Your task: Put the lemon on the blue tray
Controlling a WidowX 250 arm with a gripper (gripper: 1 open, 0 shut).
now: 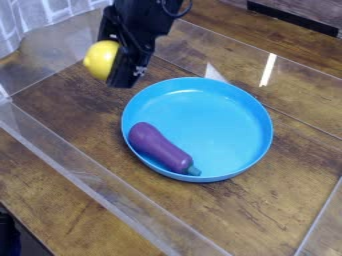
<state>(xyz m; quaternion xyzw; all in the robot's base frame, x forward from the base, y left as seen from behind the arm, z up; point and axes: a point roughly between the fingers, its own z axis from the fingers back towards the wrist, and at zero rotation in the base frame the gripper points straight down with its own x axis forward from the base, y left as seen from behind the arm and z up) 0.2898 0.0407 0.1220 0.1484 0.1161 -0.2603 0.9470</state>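
The 1 black claw (pixel 118 63) had closed on the yellow lemon (pixel 102 60), its fingers parted by about the fruit's width. The lemon was held up in the air above the brown wooden tabletop (pixel 254 215), over to the left of the round blue tray (pixel 225 115) in the camera view, and it did not touch the tray. Its near side showed bright and smooth, while the claw covered its right side; how the far finger met the fruit could not be told. The dark arm (pixel 144 18) reached in from the top edge of the view.

The tray lay flat on the wood with its shallow rim upward. Inside it was 1 purple eggplant (pixel 160 147), resting toward the near left part, its green stem end pointing down and to the right, close to the rim. A clear plastic wall (pixel 114 193) ran diagonally past the near left side of the tray, apart from it.
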